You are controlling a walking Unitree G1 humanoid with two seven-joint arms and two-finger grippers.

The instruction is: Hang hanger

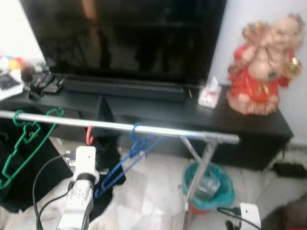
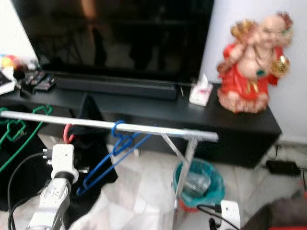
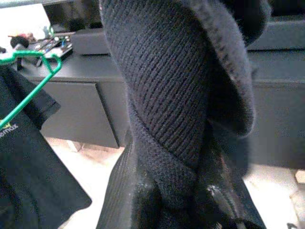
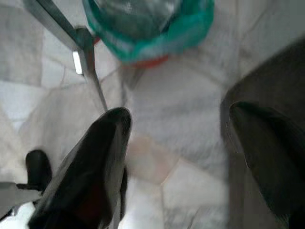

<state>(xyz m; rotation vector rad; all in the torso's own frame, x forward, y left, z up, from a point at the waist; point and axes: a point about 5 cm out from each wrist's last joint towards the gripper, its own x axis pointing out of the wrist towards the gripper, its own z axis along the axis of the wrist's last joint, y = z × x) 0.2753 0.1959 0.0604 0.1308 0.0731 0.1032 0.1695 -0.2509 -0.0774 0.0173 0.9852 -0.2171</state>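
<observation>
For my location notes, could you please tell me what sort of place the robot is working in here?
Most likely a home living room doubling as a laundry spot: a large television on a low black cabinet, a red figurine beside it, and a metal clothes rail with coloured hangers in front.

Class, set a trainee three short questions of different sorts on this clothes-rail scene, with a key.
1. True or false: the blue hanger hangs on the rail.
2. Which hanger is nearest the rail's left end? A green B blue C red
3. What stands on the floor beside the rail's leg?

Key
1. True.
2. A.
3. A bin with a teal liner.
</observation>
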